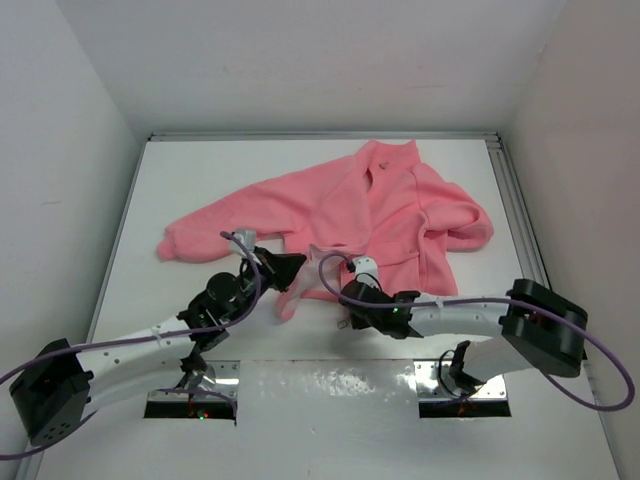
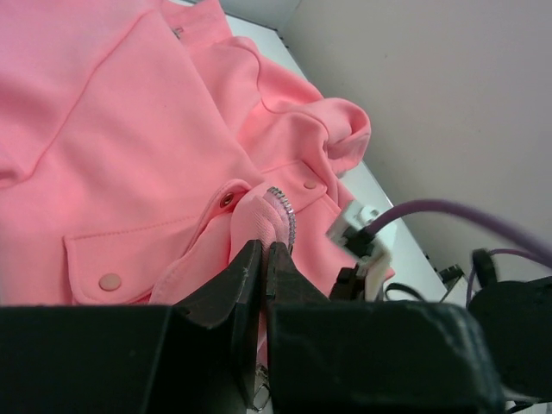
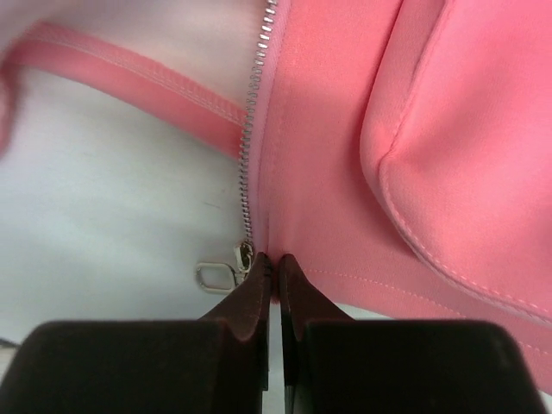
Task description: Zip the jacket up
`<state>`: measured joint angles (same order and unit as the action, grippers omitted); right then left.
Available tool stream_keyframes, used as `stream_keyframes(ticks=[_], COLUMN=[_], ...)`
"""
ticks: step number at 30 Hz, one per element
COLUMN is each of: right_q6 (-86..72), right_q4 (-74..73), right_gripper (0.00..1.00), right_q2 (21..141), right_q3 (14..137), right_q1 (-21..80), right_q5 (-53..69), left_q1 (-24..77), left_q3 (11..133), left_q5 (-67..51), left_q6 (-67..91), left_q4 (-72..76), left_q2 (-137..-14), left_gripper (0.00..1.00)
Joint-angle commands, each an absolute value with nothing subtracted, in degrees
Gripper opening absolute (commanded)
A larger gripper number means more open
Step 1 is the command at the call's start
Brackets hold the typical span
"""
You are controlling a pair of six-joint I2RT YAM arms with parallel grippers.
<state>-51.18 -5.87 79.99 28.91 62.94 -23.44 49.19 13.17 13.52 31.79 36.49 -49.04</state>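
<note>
In the right wrist view the right gripper (image 3: 276, 269) covers the bottom end of the zipper (image 3: 252, 155); the jacket (image 3: 448, 129) runs off the top and right edges. In the left wrist view it is cut off at top and left; the left gripper (image 2: 263, 259) hides the fold's lower part. From above you cannot make out the zipper; too small.
</note>
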Motion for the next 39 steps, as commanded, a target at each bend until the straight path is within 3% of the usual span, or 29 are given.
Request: stream_keyframes(ticks=[1,14,24,39], right_q6=[-49.49,-32.89,-31.11,-37.7], right_q4=[-0.19,40.91,50.97,53.43], right_gripper=[0.0,0.0,0.0,0.0], right_q2=[73.32,40.01,48.51,52.73], right_q3=[27.0,10.38,9.23,10.64], right_q1=[63.28,63.28,63.28,63.28], right_q5=[-23.9,-35.68,-38.49,-34.63], left_q1=[49.13,49.13,49.39,49.75], left_q3=[14.68,27.51,25.58,23.12], left_q5=[11.87,12.93,2.82,3.16], left_q6=[32.6,38.14,33.5,33.05], left_q4=[39.99,31.99,43.75,45.7], left_q2=[-49.83,-54.58,-58.62,-61.17], left_gripper=[0.0,0.0,0.0,0.0])
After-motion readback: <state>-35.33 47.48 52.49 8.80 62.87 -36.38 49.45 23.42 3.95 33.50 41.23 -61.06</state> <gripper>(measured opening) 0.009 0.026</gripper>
